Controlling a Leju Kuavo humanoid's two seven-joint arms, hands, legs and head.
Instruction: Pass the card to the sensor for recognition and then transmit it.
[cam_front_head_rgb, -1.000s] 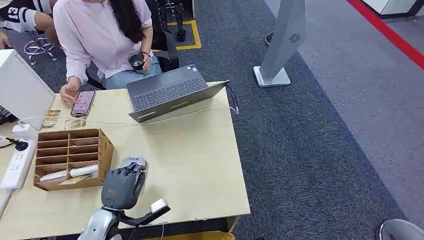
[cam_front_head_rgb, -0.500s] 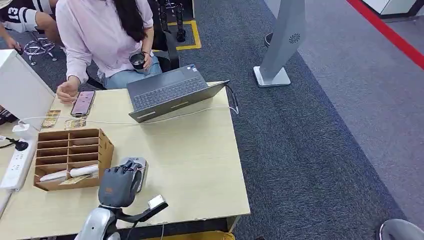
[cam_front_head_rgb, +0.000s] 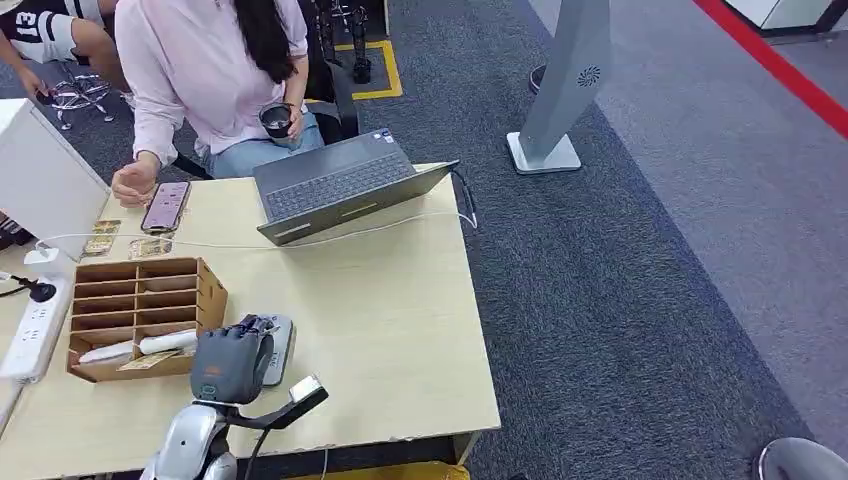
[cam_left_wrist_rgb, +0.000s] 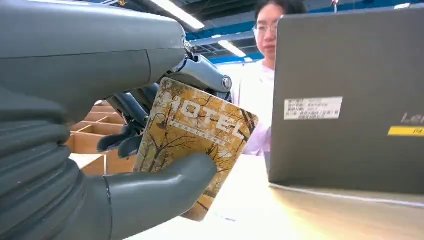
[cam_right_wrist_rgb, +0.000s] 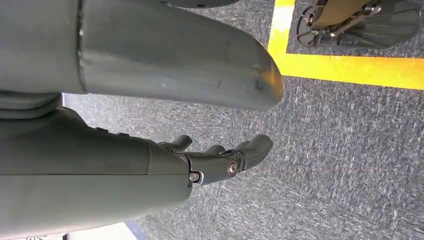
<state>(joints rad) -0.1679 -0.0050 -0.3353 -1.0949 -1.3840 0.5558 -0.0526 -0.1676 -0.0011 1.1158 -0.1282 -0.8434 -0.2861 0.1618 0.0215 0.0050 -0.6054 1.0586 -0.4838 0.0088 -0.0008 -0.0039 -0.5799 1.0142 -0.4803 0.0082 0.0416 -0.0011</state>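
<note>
My left hand (cam_front_head_rgb: 232, 365) hovers low over the near part of the table (cam_front_head_rgb: 400, 330), covering the left part of the grey sensor (cam_front_head_rgb: 279, 342). In the left wrist view, this hand (cam_left_wrist_rgb: 75, 130) grips a yellow-brown card (cam_left_wrist_rgb: 195, 135) printed "HOTEL" between the thumb and the dark fingers, the card standing tilted above the tabletop. My right hand (cam_right_wrist_rgb: 165, 165) hangs over grey carpet, fingers loosely apart and holding nothing.
A wooden slotted organizer (cam_front_head_rgb: 145, 315) stands just left of my hand. An open laptop (cam_front_head_rgb: 340, 185) and a white cable lie at the far side, where a seated person (cam_front_head_rgb: 210, 70) rests a hand by a phone (cam_front_head_rgb: 166, 205). A power strip (cam_front_head_rgb: 35, 325) lies far left.
My left hand has slid left with the card, toward the organizer, uncovering the sensor's right side. The person's hand has come off the phone.
</note>
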